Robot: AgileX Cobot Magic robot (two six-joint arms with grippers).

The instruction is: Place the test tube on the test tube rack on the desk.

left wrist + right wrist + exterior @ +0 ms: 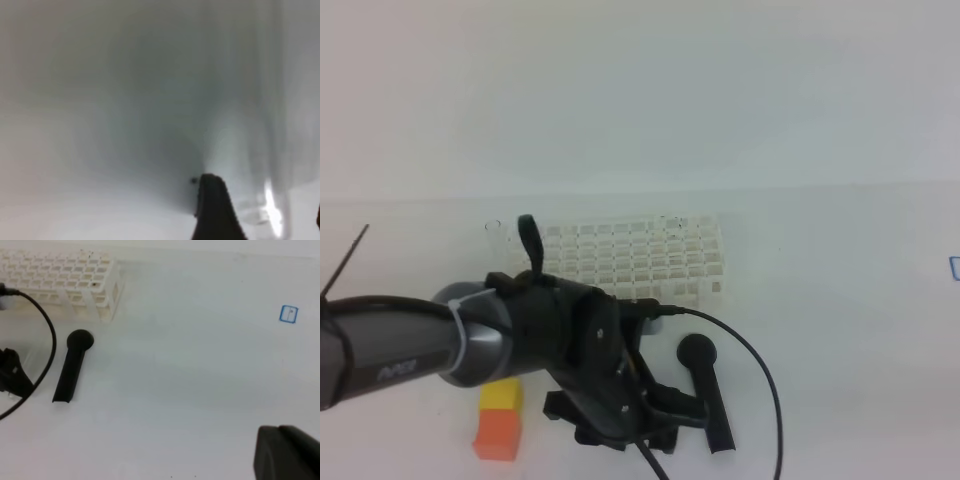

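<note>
The white test tube rack [640,258] stands on the desk [840,330] at the middle; it also shows in the right wrist view [60,275] at top left. My left gripper [512,232] is low in front of the rack, a black loop on the arm pointing away. A faint clear ring [493,227] beside that loop looks like the test tube's mouth. In the blurred left wrist view a clear tube [272,200] stands between a dark finger [215,210] and the right edge. Only a dark tip of my right gripper [287,452] shows, low over bare desk.
A black round-headed tool [705,388] lies in front of the rack, also in the right wrist view [72,365]. An orange and yellow block [500,420] sits at the front left. A black cable [760,370] loops from the left arm. A small blue square mark [288,314] lies far right.
</note>
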